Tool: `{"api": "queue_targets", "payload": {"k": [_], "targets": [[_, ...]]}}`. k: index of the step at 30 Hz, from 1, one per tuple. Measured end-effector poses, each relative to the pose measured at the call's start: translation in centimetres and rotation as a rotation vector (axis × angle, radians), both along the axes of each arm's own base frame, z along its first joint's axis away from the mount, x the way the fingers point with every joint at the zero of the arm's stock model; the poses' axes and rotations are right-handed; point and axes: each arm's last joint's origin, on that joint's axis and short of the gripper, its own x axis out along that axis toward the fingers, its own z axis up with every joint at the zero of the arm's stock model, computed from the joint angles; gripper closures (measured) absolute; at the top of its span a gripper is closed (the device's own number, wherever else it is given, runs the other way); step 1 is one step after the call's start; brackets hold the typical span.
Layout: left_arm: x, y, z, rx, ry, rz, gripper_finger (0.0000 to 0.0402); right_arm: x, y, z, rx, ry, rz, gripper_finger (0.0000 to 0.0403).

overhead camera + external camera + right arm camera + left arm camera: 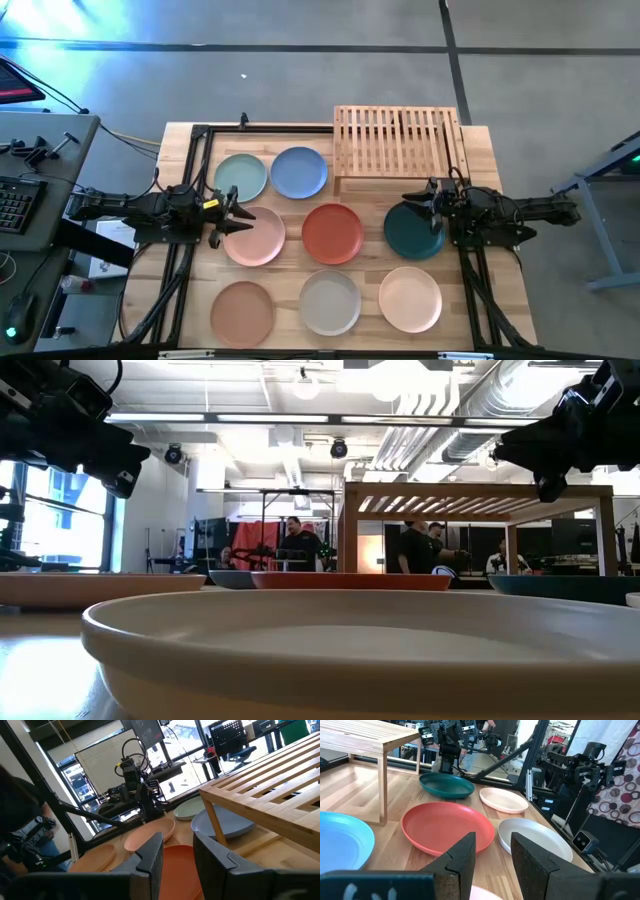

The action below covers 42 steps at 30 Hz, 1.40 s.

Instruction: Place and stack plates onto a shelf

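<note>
Wooden table (500, 150), eight plates flat, none on shelf (398, 140) upper centre | left gripper (232, 217) open over pink plate (255, 236) | right gripper (425, 203) open over teal plate (412, 232), nearer shelf

High cam hangs straight over the bench (480, 150), far enough up to catch every plate plus both arms. Low cam sits right at bench level, practically touching the grey-white plate (350, 650), staring across into the room. Left wrist cam peers out past its own fingers (462, 862) toward the red-orange plate (447, 827); right wrist cam looks back from the opposite side past its fingers (152, 857). All four views share that red-orange plate.
</note>
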Motion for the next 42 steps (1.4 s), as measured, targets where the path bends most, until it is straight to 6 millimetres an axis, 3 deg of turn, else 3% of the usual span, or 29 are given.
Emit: {"api": "queue_targets", "payload": {"k": [42], "targets": [[0.01, 0.1, 0.0, 0.003, 0.0, 0.035, 0.0289, 0.0, 0.0, 0.0, 0.0, 0.0, 0.0, 0.0311]]}}
